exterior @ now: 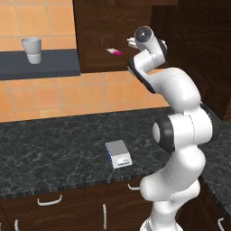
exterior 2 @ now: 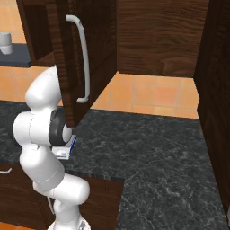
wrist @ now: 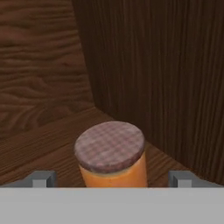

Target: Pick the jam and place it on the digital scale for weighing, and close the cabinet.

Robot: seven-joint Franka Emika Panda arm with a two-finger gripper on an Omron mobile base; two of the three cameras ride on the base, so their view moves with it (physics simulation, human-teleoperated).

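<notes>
- Your gripper [wrist: 111, 178] was open wide, holding nothing; one fingertip [wrist: 42, 178] sat left of the jam [wrist: 113, 160] and the other right of it, both with a clear gap to the glass.
- The jam stood upright on the shelf floor inside the cabinet [wrist: 153, 74], lid up, long axis vertical. It was dead centre between the tips and just ahead of them in the hand view.
- That is the relation your next move turned on, as I judge it: a short push forward, then close. No sideways correction looked needed.
- Edges: the jar sat near the inner corner. The cabinet's side wall ran close on the right, the back panel was further off behind and left. Less room for the right finger than the left.
- In the left base view the arm reached up into the cabinet; a pink-and-white packet [exterior: 114, 52] lay on the shelf left of the wrist, apart from it.
- The cabinet door [exterior 2: 67, 67] stood open, its bar handle [exterior 2: 83, 58] facing out in the right base view. Still to close.
- The digital scale [exterior: 118, 154] sat bare on the dark counter [exterior: 54, 149], below and left of the cabinet, with open counter all round. Drop-off path looked free once you backed out.
- A cup [exterior: 31, 50] stood on the far left wall shelf, well out of the way.
</notes>
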